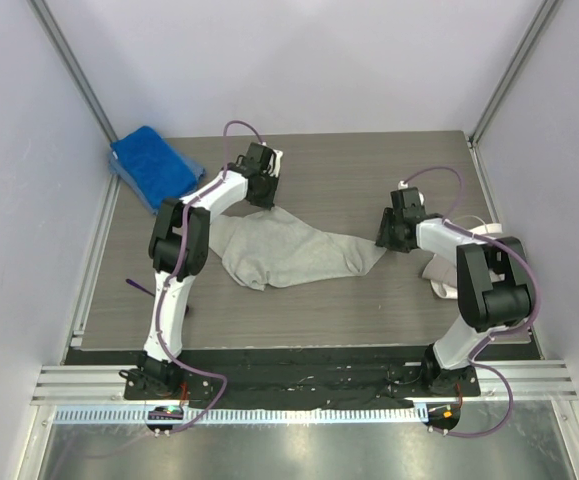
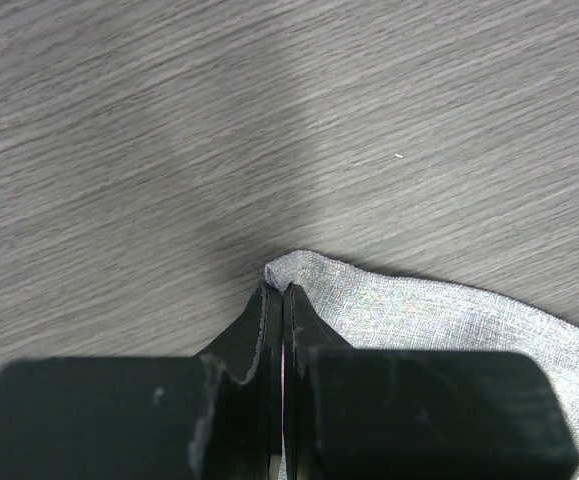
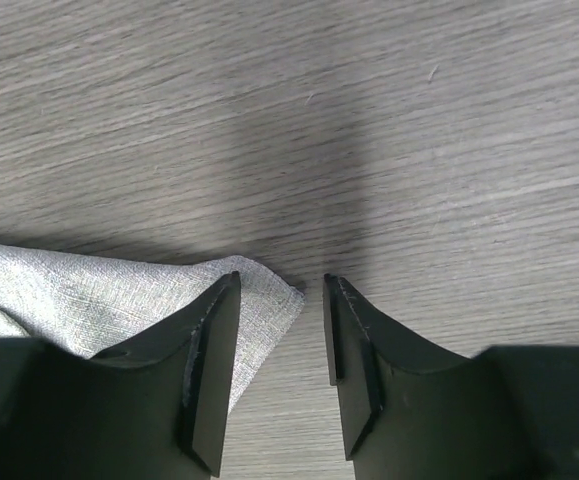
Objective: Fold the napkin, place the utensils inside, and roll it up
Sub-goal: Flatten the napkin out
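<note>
The light grey napkin lies crumpled in the middle of the table, pulled out toward both arms. My left gripper is at its far left corner. In the left wrist view that gripper is shut on the napkin corner, and a bit of cloth pokes out past the tips. My right gripper is at the napkin's right tip. In the right wrist view it stands open, with the napkin corner lying between the fingers by the left one. A slim dark purple utensil lies near the table's left edge.
A bright blue towel sits at the back left corner. A beige cloth with a white edge lies at the right, partly behind the right arm. Walls close in the table on the left, right and back.
</note>
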You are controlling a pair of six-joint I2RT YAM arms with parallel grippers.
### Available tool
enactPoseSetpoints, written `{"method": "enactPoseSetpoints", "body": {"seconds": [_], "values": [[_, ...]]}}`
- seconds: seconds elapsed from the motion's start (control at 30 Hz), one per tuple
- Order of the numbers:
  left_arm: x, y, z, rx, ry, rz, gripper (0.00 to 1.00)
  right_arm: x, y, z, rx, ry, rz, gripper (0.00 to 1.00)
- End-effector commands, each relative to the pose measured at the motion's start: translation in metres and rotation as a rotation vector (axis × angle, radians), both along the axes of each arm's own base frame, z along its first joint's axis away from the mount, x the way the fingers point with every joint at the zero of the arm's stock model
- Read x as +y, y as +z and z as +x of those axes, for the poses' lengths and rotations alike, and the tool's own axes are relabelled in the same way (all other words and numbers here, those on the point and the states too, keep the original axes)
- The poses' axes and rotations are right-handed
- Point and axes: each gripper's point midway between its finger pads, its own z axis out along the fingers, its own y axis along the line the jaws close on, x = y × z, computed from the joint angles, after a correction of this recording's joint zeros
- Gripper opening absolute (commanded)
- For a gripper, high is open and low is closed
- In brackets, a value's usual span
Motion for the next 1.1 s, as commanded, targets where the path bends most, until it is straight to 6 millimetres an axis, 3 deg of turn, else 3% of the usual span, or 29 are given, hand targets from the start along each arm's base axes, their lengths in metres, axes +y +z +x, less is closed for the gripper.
{"method": "enactPoseSetpoints", "body": {"seconds": [0.0,0.07,0.17,0.2,0.3,0.4,0.43,0.53,0.57,0.63,0.67,0.7,0.77,0.8,0.87,0.9,1.0,1.03,1.07], "values": [[-0.002,0.028,0.001,-0.041,0.008,-0.014,0.0,0.004,-0.023,-0.021,0.106,0.049,-0.028,0.44],[-0.003,0.03,0.002,-0.046,0.011,-0.018,0.0,0.006,-0.026,-0.024,0.12,0.064,-0.036,0.41],[-0.003,0.035,0.005,-0.06,0.018,-0.024,0.0,0.011,-0.03,-0.025,0.135,0.084,-0.018,0.28],[-0.003,0.037,0.006,-0.065,0.021,-0.027,0.0,0.015,-0.03,-0.026,0.141,0.098,0.003,0.18],[-0.005,0.056,0.011,-0.107,0.032,-0.046,0.0,0.024,-0.019,-0.019,0.121,0.133,0.042,0.01],[-0.005,0.089,0.014,-0.179,0.045,-0.078,0.0,0.028,0.009,-0.006,0.053,0.145,0.054,0.01],[-0.004,0.112,0.015,-0.223,0.052,-0.1,0.0,0.03,0.018,-0.002,0.03,0.154,0.058,0.01],[0.003,0.147,0.015,-0.31,0.087,-0.114,0.0,0.031,0.064,0.013,-0.084,0.158,0.061,0.01],[0.008,0.172,0.012,-0.366,0.102,-0.128,0.0,0.031,0.079,0.016,-0.123,0.16,0.061,0.01],[0.014,0.199,0.006,-0.421,0.115,-0.146,0.0,0.029,0.123,0.023,-0.23,0.155,0.059,0.01],[0.018,0.224,-0.003,-0.464,0.122,-0.166,0.0,0.029,0.139,0.024,-0.268,0.156,0.062,0.01],[0.022,0.24,-0.006,-0.5,0.132,-0.179,0.0,0.029,0.172,0.024,-0.344,0.157,0.07,0.01],[0.027,0.261,-0.016,-0.545,0.135,-0.199,0.0,0.019,0.203,0.025,-0.423,0.123,0.036,0.01],[0.033,0.294,-0.028,-0.608,0.14,-0.231,0.0,0.016,0.236,0.021,-0.497,0.117,0.035,0.01],[0.039,0.319,-0.041,-0.658,0.146,-0.259,0.0,0.008,0.268,0.016,-0.567,0.1,0.013,0.01],[0.044,0.346,-0.055,-0.707,0.151,-0.291,0.0,0.004,0.293,0.012,-0.612,0.094,-0.001,0.01],[0.053,0.387,-0.08,-0.781,0.152,-0.346,0.0,-0.008,0.356,-0.009,-0.745,0.067,-0.022,0.01],[0.061,0.416,-0.099,-0.841,0.15,-0.38,0.0,-0.011,0.377,-0.021,-0.799,0.063,-0.026,0.01],[0.065,0.429,-0.108,-0.869,0.151,-0.397,0.0,-0.015,0.392,-0.028,-0.835,0.055,-0.029,0.01]]}}
